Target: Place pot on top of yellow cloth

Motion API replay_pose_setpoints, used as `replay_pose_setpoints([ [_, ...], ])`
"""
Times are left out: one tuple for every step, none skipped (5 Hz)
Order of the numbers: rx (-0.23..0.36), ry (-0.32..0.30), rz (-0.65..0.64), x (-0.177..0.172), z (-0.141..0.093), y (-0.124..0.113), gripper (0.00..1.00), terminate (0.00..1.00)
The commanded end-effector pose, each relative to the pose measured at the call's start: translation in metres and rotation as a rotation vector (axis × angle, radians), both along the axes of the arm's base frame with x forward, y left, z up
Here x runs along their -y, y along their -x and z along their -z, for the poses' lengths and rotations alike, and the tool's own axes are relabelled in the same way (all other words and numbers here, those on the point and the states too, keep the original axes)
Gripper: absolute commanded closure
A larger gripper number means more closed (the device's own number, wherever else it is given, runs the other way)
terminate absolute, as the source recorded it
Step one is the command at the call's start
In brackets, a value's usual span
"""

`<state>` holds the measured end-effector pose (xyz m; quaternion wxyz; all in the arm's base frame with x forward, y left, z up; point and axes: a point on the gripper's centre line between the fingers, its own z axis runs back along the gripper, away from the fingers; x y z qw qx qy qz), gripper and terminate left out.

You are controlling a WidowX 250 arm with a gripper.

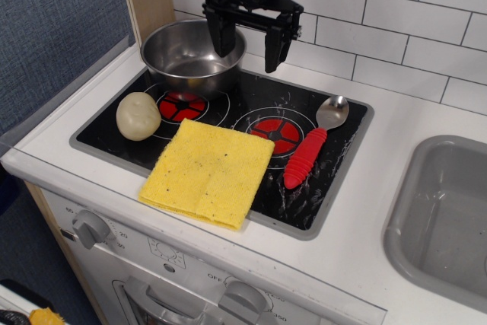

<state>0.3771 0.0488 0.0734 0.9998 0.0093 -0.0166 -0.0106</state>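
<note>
beige potato (138,116) near left on black cooktop (304,195) | red-handled spoon (312,144) right, bowl far | grey sink (449,211) far right in white counter (380,131) | white tile wall (411,28) behind

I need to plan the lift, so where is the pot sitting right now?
The pot sits at the back left corner of the stovetop, behind the potato and the yellow cloth, with the open gripper above its right rim.
</note>
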Motion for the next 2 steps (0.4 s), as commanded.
replay_pose_setpoints([
  [0.021, -0.051, -0.020, -0.028, 0.009, -0.039, 0.00, 0.00],
  [-0.006, -0.058, -0.014, -0.030, 0.024, -0.038, 0.00, 0.00],
])
